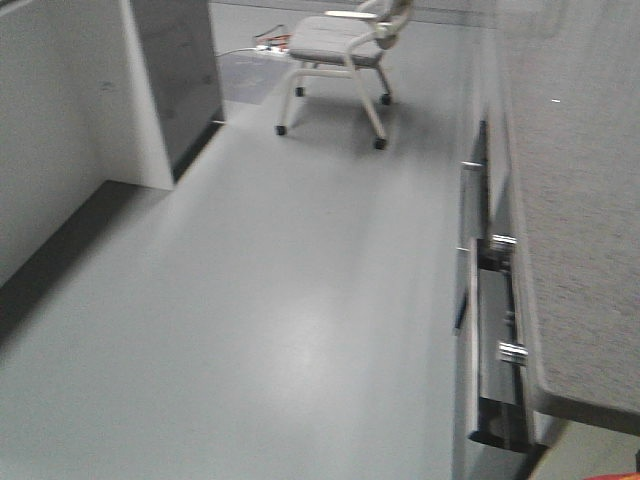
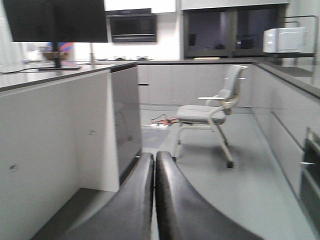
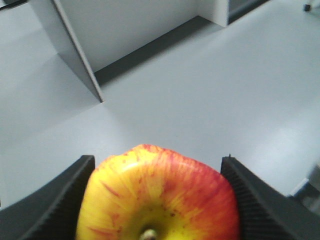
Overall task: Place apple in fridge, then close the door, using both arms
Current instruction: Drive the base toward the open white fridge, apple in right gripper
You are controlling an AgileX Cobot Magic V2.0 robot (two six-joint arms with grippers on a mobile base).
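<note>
The right tool point(image 3: 157, 162) is clenched on the apple point(image 3: 160, 195), its two ribbed black fingers point(image 3: 250, 200) pressing the fruit's left and right sides. The apple, red streaked over yellow, fills the gap between them with its stem end facing the wrist camera. Below and beyond this tool lies bare grey floor point(image 3: 210, 90), and farther out a white cabinet side point(image 3: 135, 25) with a dark recess along its foot. The left tool point(image 2: 155, 156) is clenched on nothing, its two black fingers point(image 2: 132, 200) pressed together along their length. Ahead of it and slightly to the right stands a pale chair point(image 2: 207, 117) on castors. To its left rises a white-sided block whose surface point(image 2: 50, 74) carries a dark screen point(image 2: 55, 20). Far ahead to the right sits a white microwave point(image 2: 285, 40).
</note>
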